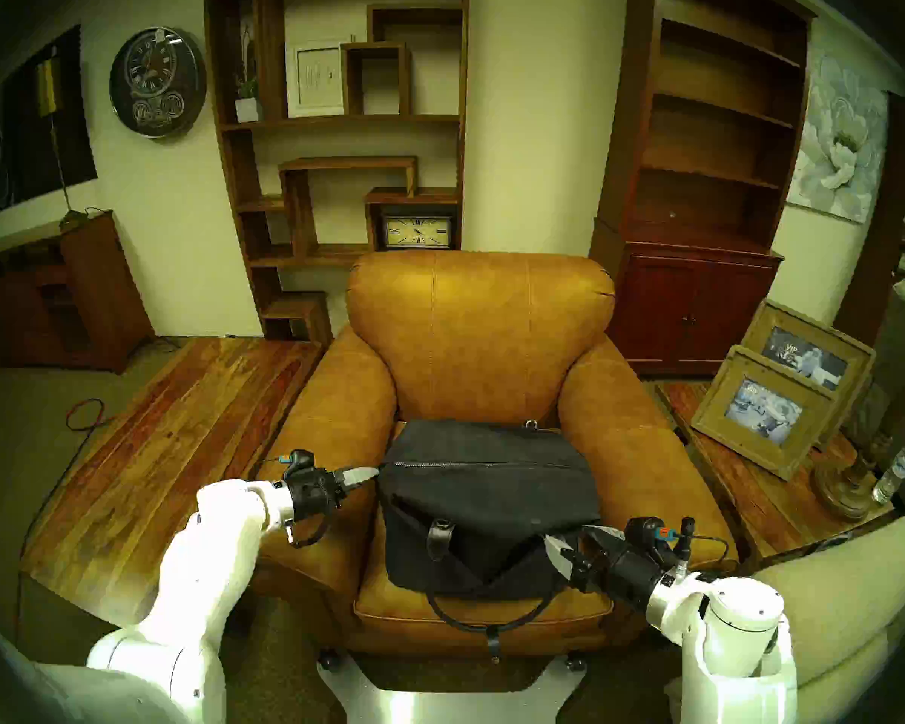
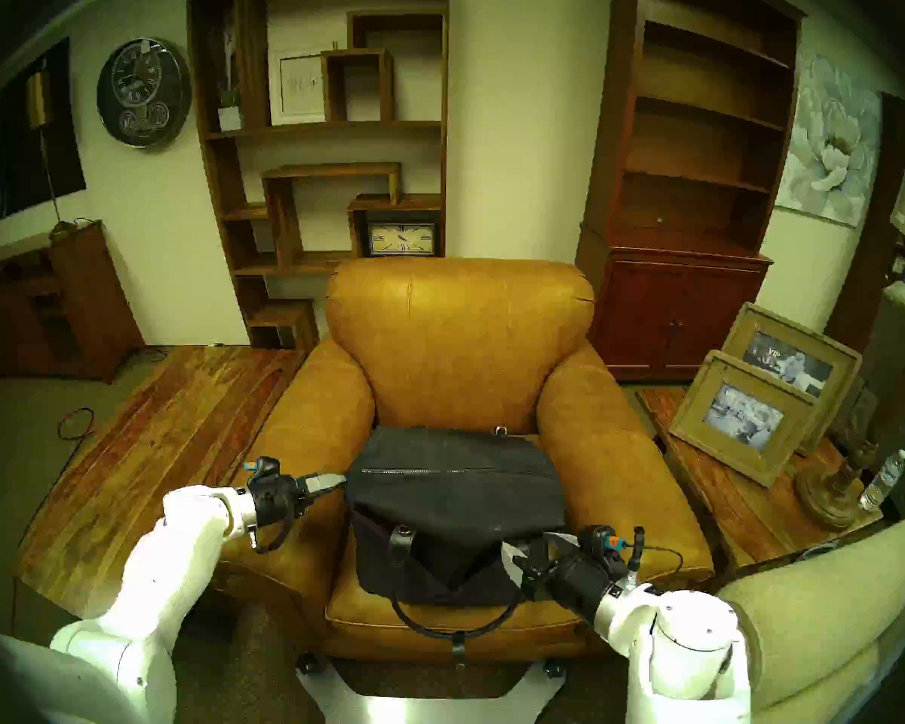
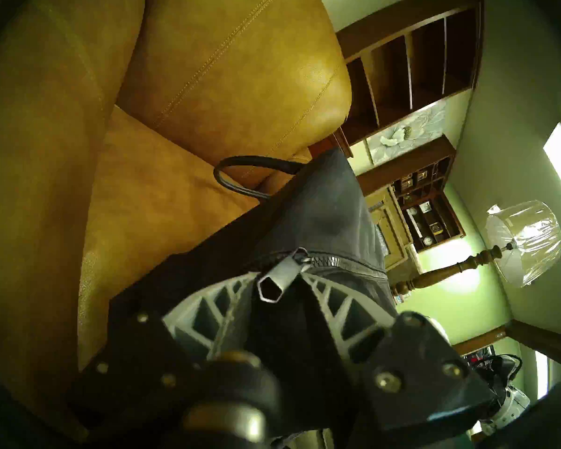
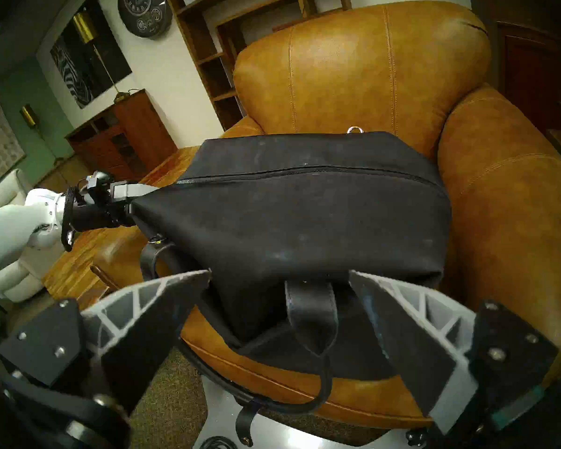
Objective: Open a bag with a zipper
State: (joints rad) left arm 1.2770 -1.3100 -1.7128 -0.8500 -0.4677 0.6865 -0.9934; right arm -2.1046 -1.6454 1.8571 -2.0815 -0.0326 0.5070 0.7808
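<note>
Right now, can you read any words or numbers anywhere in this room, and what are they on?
"VIP": on the photo in the rear wooden picture frame on the side table.
Rectangular shelf clock: Roman numerals, too blurred to read.
Round black wall clock: numerals too small.
White framed print: text too small.
Black canvas bag: no lettering seen.

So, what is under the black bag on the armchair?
The bag rests on the armchair's tan seat cushion, which shows along the front. One loop handle hangs over that edge. Whatever lies directly beneath the bag is covered.
</note>
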